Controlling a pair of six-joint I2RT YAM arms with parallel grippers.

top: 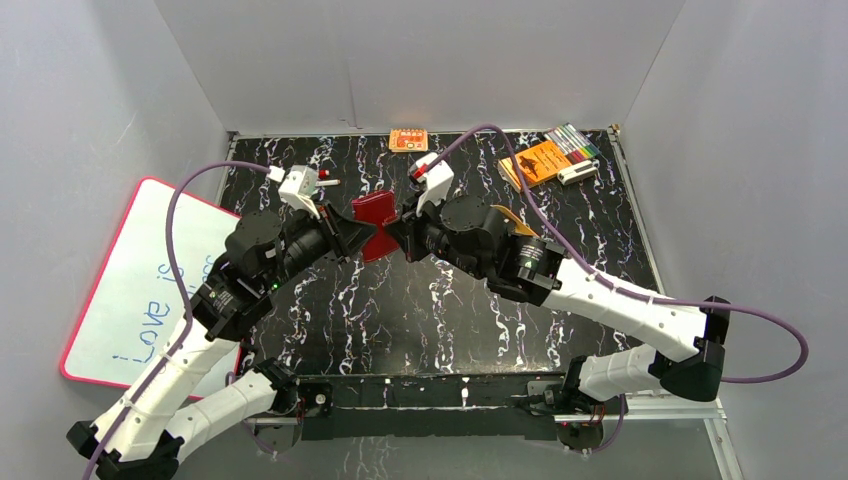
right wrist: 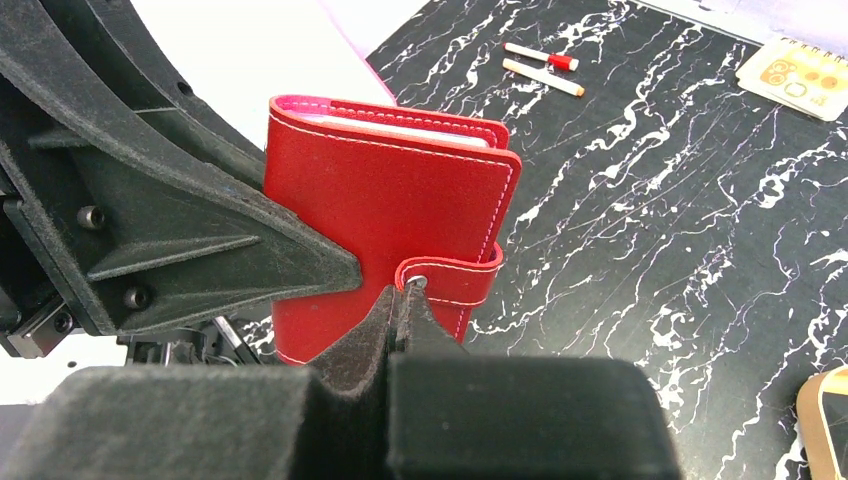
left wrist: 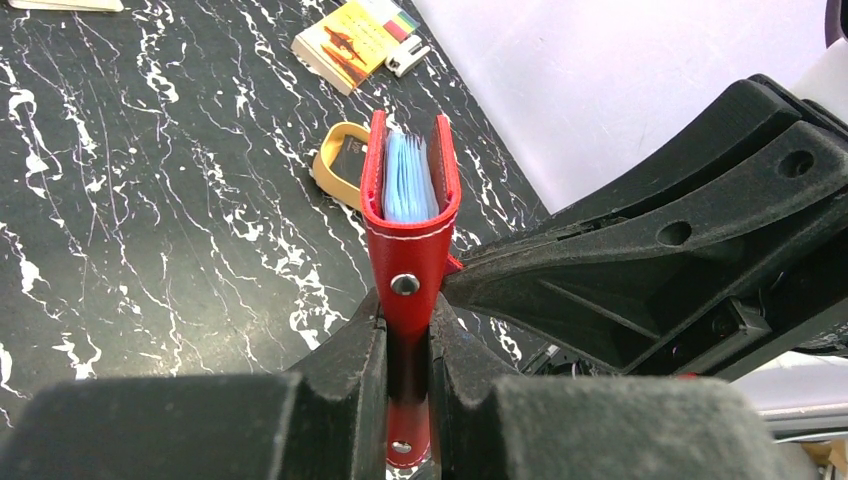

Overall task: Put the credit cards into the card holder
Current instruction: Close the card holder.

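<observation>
The red card holder [top: 375, 225] [left wrist: 410, 240] [right wrist: 390, 210] hangs above the middle of the table, folded, with pale blue sleeves showing at its top edge. My left gripper [top: 352, 235] [left wrist: 408, 330] is shut on its side edge from the left. My right gripper [top: 400, 232] [right wrist: 415, 290] is shut with its tips pinching the end of the snap tab [right wrist: 450, 278] from the right. One dark credit card [left wrist: 352, 152] lies in a tan oval tray [left wrist: 330, 175] [right wrist: 815, 400] beyond the holder; my right arm mostly hides it in the top view.
A whiteboard [top: 150, 280] lies at the table's left edge. An orange booklet [top: 535, 162] [left wrist: 350, 40] and a pack of markers [top: 575, 140] lie at the back right, a small orange notepad [top: 408, 139] [right wrist: 800, 75] at the back middle, two pens [right wrist: 540, 65] near the back left.
</observation>
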